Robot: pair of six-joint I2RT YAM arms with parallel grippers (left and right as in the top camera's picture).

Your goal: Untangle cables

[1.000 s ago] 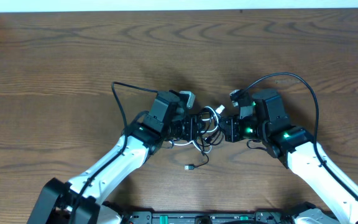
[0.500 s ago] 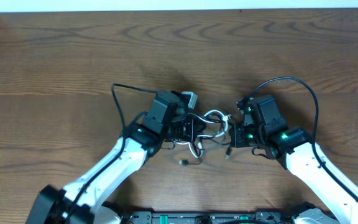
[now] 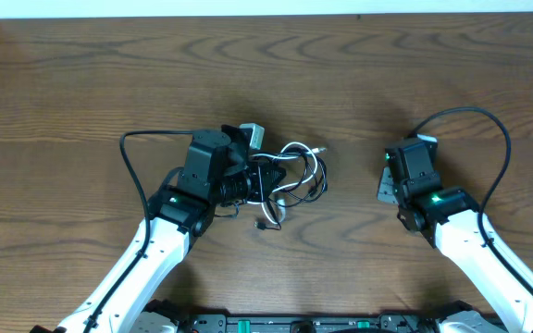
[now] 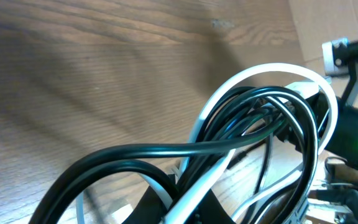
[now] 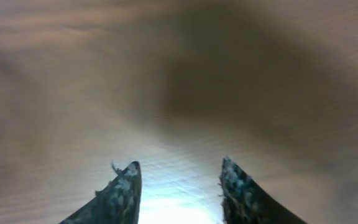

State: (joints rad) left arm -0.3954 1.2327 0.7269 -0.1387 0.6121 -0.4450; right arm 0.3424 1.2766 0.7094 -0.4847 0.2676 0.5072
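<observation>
The cables hang tangled in one bundle from my left gripper, above mid-table: white cable (image 3: 296, 148) loops over black cable (image 3: 271, 172), and a small plug end (image 3: 261, 224) trails toward the front. My left gripper (image 3: 253, 182) is shut on the bundle's left side. In the left wrist view the white cable (image 4: 266, 71) and black cable (image 4: 142, 152) fill the frame, crossing over my left gripper (image 4: 182, 208). My right gripper (image 3: 384, 188) stands open well to the right of the bundle, apart from it. The right wrist view shows my right gripper (image 5: 179, 163) with only bare wood between its fingers.
The wooden table (image 3: 266, 74) stretches behind both arms to its far edge at a white wall. Thick black arm cables arch beside each wrist, one on the left (image 3: 132, 148) and one on the right (image 3: 489, 125).
My right gripper let go of the cables, opened and drew back to the right. My left gripper closed on the bundle and dragged it leftward.
</observation>
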